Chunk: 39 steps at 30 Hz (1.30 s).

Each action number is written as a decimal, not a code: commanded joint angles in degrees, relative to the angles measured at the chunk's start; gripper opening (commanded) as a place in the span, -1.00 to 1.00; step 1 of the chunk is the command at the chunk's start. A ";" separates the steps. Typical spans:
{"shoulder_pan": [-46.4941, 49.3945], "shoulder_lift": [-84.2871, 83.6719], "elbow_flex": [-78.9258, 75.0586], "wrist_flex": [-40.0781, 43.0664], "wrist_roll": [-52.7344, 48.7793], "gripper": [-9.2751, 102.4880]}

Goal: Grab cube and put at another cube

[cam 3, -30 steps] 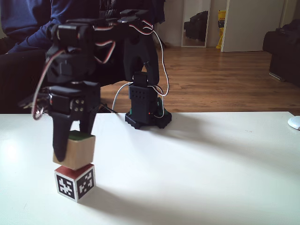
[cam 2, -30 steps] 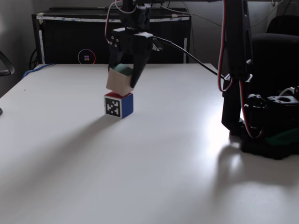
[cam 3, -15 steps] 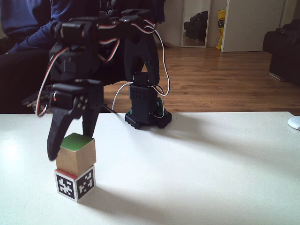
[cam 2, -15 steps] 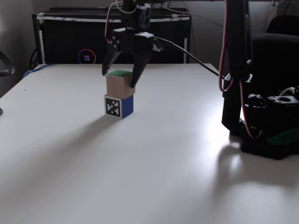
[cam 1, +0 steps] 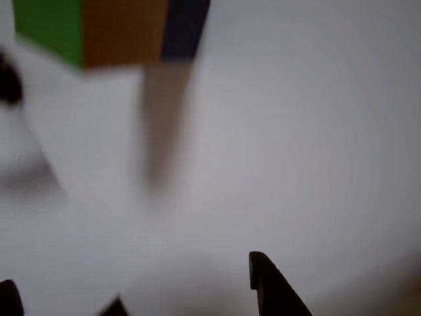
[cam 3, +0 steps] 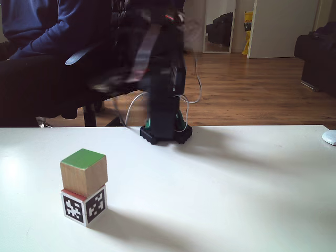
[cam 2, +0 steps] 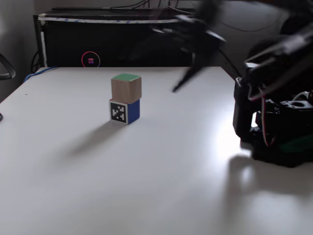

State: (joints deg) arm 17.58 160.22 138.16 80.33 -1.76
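The cube (cam 2: 126,87), light wood with a green top, rests squarely on another cube (cam 2: 124,111), which has a blue side and a black-and-white marker face. The same stack stands at the lower left of a fixed view, the cube (cam 3: 84,171) on another cube (cam 3: 84,206). My gripper (cam 2: 188,73) is a motion-blurred shape in the air to the right of the stack, clear of it. In the other view the gripper (cam 1: 128,276) is open and holds nothing, its dark fingertips (cam 1: 263,280) far apart, with the cube (cam 1: 85,29) blurred at the top left.
The arm's base (cam 2: 279,142) sits at the table's right edge, also seen as the base (cam 3: 165,131) at the far side. A black cabinet (cam 2: 73,39) stands behind the table. A person in dark blue (cam 3: 47,47) sits beyond it. A white object (cam 3: 331,137) lies at the right edge.
The gripper has let go of the cube and swung up and away to the right in a fixed view. The cube stays stacked and no longer tilts.
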 commanded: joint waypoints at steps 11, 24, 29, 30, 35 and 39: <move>-9.14 23.12 23.82 -10.90 2.81 0.02; -13.10 28.21 32.08 -7.47 3.43 -0.83; -14.41 28.21 31.90 -6.50 2.11 -0.83; -14.68 28.21 31.90 -6.50 1.85 -0.83; -14.77 28.21 31.90 -6.50 1.85 -0.83; -13.27 28.21 31.90 -6.50 3.43 -0.76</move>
State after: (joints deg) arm 3.52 188.17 170.95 73.65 0.79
